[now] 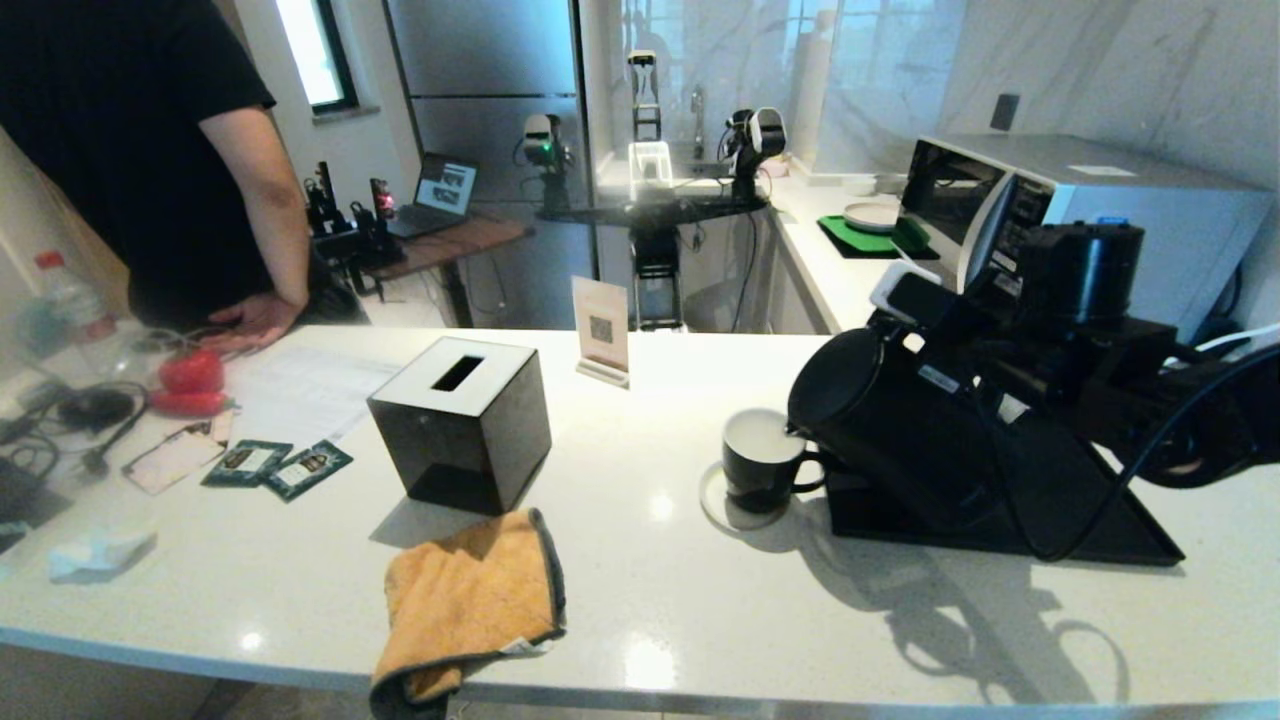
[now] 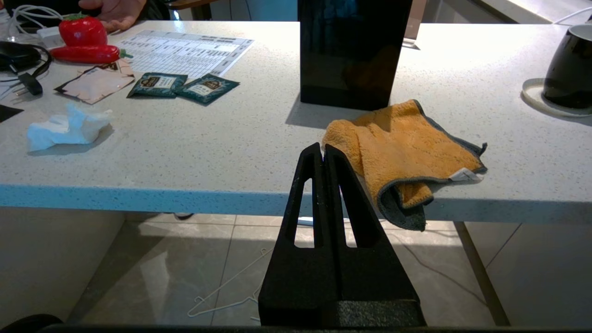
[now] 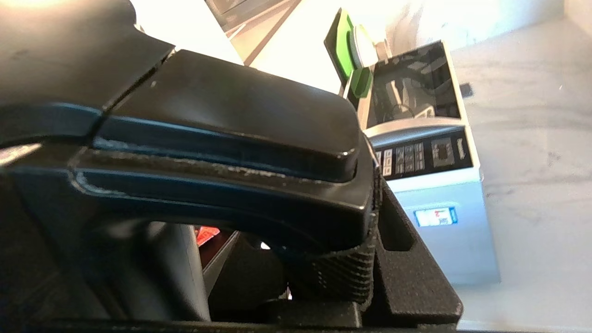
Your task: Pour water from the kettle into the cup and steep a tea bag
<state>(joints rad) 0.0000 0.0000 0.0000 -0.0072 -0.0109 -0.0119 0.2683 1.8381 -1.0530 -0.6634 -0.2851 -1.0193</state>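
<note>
The matte black kettle (image 1: 880,420) is tipped steeply to the left, its spout right over the rim of the small black cup (image 1: 762,462). The cup is white inside and stands on a white coaster (image 1: 715,505). I cannot make out a stream of water. My right gripper (image 1: 1000,345) is shut on the kettle's looped handle (image 3: 231,134), which fills the right wrist view between the ribbed pads (image 3: 344,273). My left gripper (image 2: 322,149) is shut on nothing, parked above and in front of the counter's front edge. The cup (image 2: 571,69) also shows there. No grey-green tea bag is in view.
A black tray (image 1: 1010,515) lies under the kettle. A black tissue box (image 1: 460,420) and an orange cloth (image 1: 470,600) are mid-counter. Two dark green packets (image 1: 275,468), red peppers (image 1: 190,382), papers and cables lie left, beside a person's hand (image 1: 250,322). A microwave (image 1: 1090,215) stands behind.
</note>
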